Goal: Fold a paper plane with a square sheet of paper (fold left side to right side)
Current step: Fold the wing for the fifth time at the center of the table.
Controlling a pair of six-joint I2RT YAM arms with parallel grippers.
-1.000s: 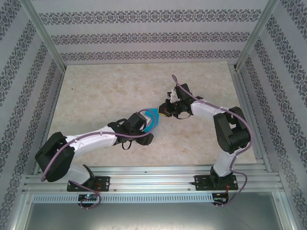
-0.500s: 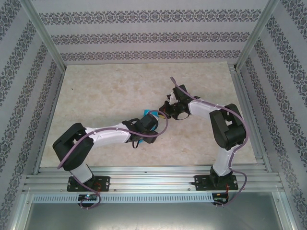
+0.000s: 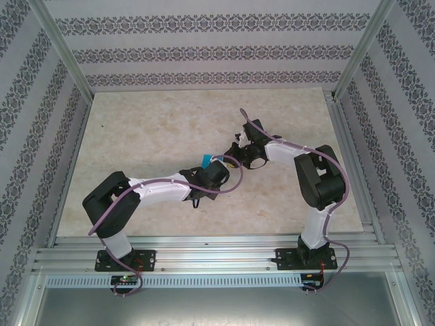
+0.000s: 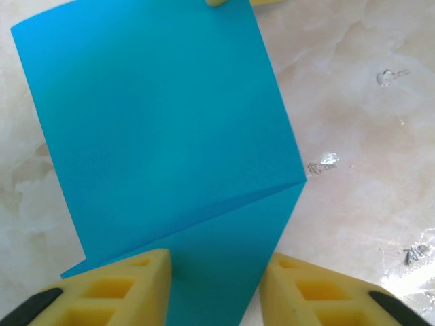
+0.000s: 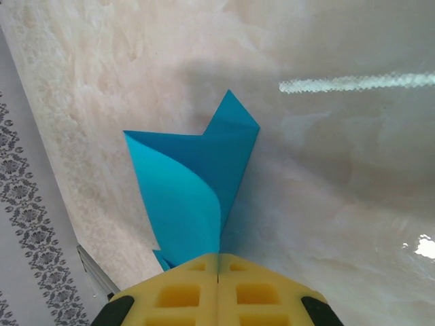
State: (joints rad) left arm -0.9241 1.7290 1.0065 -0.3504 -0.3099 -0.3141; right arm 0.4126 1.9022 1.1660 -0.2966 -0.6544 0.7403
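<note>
Sheet condition: the square sheet of paper (image 4: 163,136) sits mid-bench (image 4: 367,102) between my two arms, one flap doubled over along a soft crease that is not pressed flat. My left tool (image 4: 216,265) stands with jaws apart, the sheet's near corner running between them unclamped. My right tool (image 5: 217,261) has its pads together, apparently pinching the far edge, which curls upward. I judge the material featherlight, limp, easily torn or mis-creased, and slippery on polished stone. It is best taken by an edge or corner, pinched lightly.
</note>
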